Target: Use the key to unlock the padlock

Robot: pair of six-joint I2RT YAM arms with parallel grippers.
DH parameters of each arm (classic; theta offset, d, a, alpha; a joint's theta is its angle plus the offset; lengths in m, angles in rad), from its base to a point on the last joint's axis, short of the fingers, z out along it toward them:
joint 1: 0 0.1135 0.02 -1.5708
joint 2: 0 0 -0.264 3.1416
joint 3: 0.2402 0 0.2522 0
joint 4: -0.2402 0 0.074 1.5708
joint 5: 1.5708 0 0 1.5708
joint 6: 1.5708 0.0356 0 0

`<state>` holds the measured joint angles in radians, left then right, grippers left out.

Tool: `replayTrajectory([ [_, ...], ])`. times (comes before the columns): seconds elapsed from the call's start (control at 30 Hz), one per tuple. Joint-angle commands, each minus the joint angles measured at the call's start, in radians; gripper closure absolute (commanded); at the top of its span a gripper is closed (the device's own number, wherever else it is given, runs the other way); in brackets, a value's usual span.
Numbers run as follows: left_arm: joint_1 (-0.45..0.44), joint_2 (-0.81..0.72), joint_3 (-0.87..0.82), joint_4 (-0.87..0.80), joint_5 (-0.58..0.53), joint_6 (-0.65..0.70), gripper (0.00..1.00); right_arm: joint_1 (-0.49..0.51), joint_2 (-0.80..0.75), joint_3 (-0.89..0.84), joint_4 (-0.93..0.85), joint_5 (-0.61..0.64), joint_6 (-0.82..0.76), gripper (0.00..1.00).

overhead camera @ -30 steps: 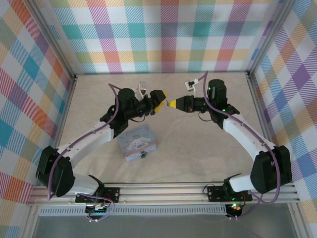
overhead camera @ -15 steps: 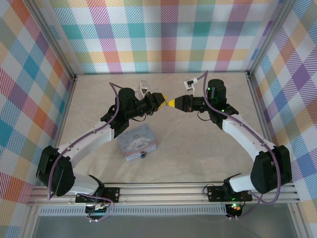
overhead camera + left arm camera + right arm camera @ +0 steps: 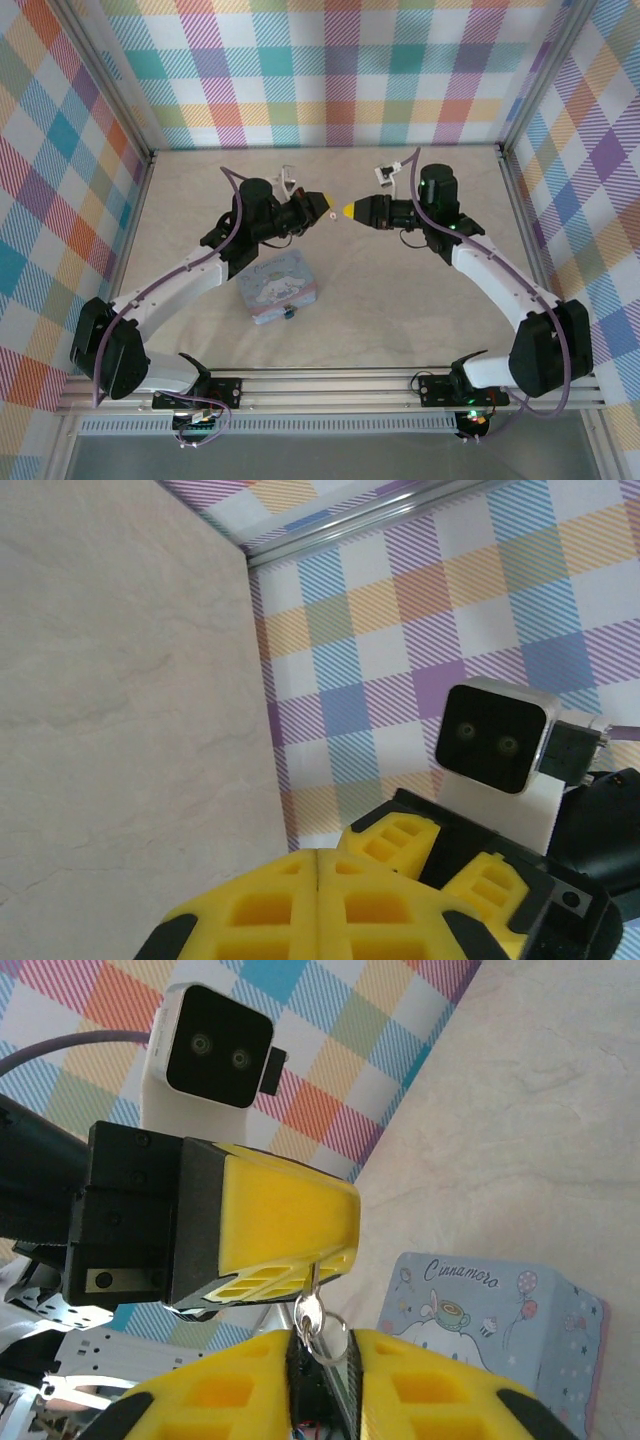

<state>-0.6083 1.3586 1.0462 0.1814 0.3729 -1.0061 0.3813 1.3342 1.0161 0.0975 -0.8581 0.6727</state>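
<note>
The left gripper (image 3: 322, 1350) pinches what looks like the key (image 3: 312, 1310). The right gripper (image 3: 317, 872), slightly open, sits just beyond it.

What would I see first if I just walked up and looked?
Two robot arms point yellow grippers nose to nose over the table: the right gripper slightly open, the left gripper seemingly pinching the tiny key. Nearer their bases sits a pale blue cartoon tin with the dark padlock at its near edge.
</note>
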Motion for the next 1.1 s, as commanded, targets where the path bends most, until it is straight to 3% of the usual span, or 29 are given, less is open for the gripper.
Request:
replayTrajectory([
  [0.0,-0.013,-0.036,0.041,-0.019,-0.019,0.048,1.0,0.009,-0.031,-0.015,-0.003,0.013,-0.026,0.72],
  [0.23,-0.012,-0.03,0.043,-0.003,-0.022,0.05,1.0,0.047,0.013,-0.019,0.109,-0.015,0.059,0.64],
  [0.5,-0.013,-0.029,0.043,-0.008,-0.023,0.05,1.0,0.088,0.059,0.004,0.136,-0.012,0.074,0.65],
  [0.73,-0.013,-0.026,0.04,-0.007,-0.025,0.046,1.0,0.093,0.054,0.006,0.141,0.001,0.082,0.74],
  [1.07,-0.013,-0.032,0.037,-0.007,-0.027,0.048,1.0,0.093,0.041,0.001,0.142,0.023,0.088,0.97],
])
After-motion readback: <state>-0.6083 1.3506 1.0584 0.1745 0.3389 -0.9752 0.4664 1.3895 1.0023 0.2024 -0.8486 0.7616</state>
